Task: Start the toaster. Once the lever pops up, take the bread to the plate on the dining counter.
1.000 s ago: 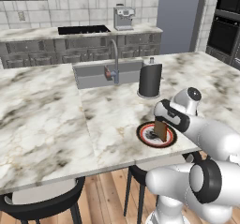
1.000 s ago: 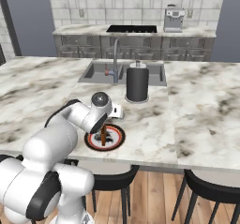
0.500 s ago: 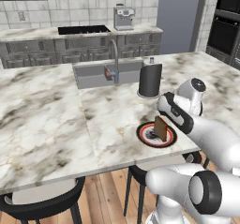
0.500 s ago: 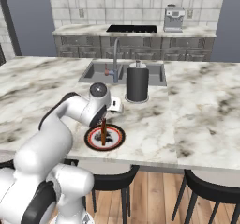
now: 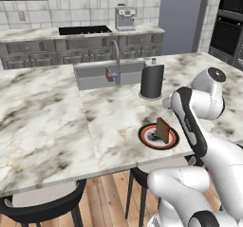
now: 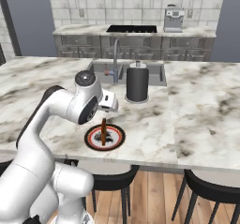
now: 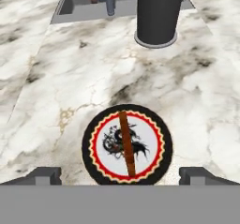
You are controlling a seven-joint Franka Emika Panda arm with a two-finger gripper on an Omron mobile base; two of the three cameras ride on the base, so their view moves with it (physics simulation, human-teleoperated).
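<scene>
The plate (image 7: 149, 160) with its red and black rim lies near the front edge of the dining counter (image 7: 61, 78). The bread (image 7: 126, 143), a brown slice, stands on edge in the plate's middle, also seen from the side as bread (image 5: 163, 129) and edge-on as bread (image 6: 103, 130). My gripper (image 7: 120, 175) hovers above and just in front of the plate, open wide, with nothing between its fingertips (image 7: 44, 174). The gripper is clear of the bread. The toaster is out of view.
A black cylinder (image 5: 152, 81) stands behind the plate, beside the steel sink (image 5: 95, 74) and its tap (image 5: 115, 67). Dark stools (image 6: 211, 190) sit under the counter's front edge. The wall counter with cooktop and a coffee machine (image 5: 126, 18) is far behind.
The hand has risen and drawn back from the plate, staying open. The bread stays standing on the plate where it was.
</scene>
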